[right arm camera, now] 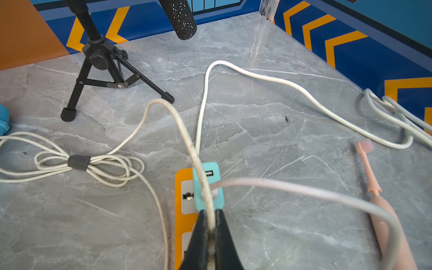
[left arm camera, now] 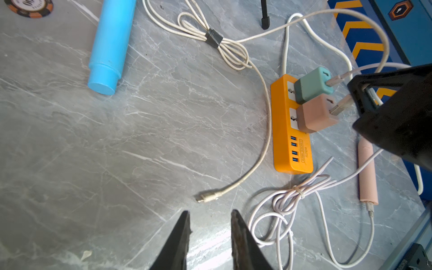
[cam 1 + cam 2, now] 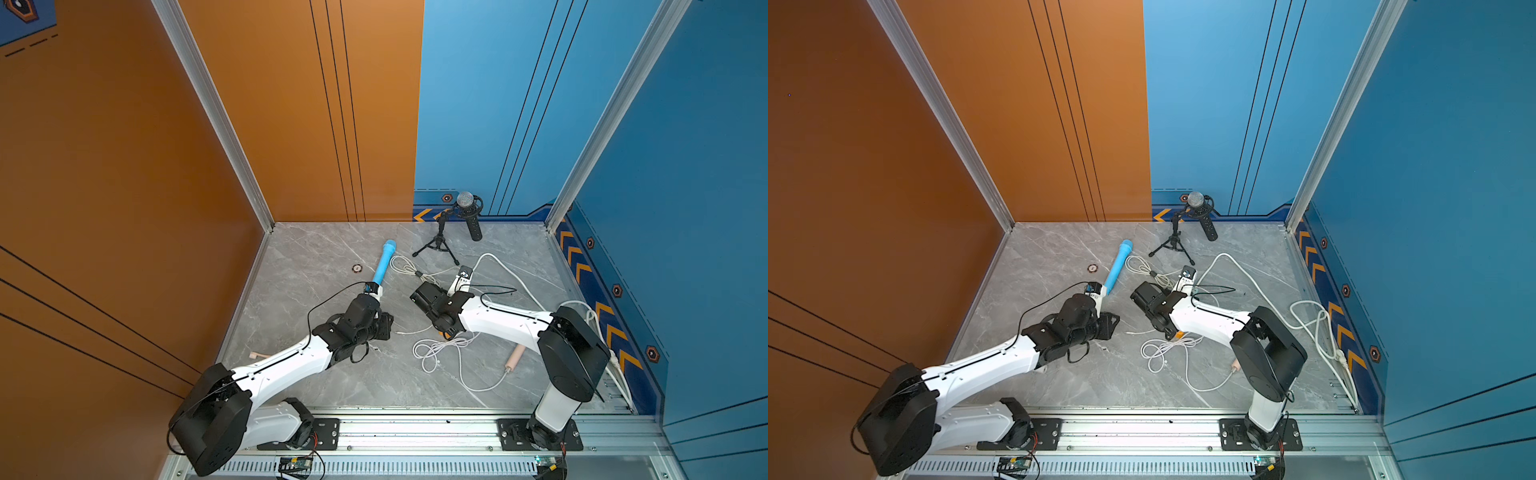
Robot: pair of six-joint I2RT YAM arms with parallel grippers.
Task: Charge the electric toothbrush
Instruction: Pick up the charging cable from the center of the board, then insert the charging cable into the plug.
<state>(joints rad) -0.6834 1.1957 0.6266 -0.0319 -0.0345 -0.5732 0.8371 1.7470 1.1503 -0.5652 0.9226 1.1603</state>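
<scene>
Parted and empty, the left pincer point(image 2: 210, 212) hangs over the grey tabletop point(image 2: 93, 152). Only its two dark tips show in its wrist view, and both top views hide them behind the wrist. The left arm point(image 3: 286, 361) reaches forward from the front rail, forearm angled toward the middle. Beyond it lies a blue cylinder point(image 3: 384, 264), and near the tips rests the free connector point(image 2: 205, 198) of a cream cable point(image 2: 269, 121). Further right, the orange power strip point(image 2: 287, 152) is almost wholly covered by the right arm point(image 3: 505, 322) in both top views. It carries a teal adapter point(image 2: 313, 85) and a pink adapter point(image 2: 318, 114). The right pincer point(image 1: 211, 211), angled down over the strip, is pressed together on the cream cable just behind its USB plug point(image 2: 341, 107). That plug sits at the pink adapter; whether it is seated cannot be told. Rightmost, the pink toothbrush point(image 2: 368, 173) lies flat on the tabletop beside the strip, its head blurred in the right wrist view and hidden under the arm from above. A pale pink cable point(image 1: 304, 189) runs from the teal adapter to the base of its handle.
</scene>
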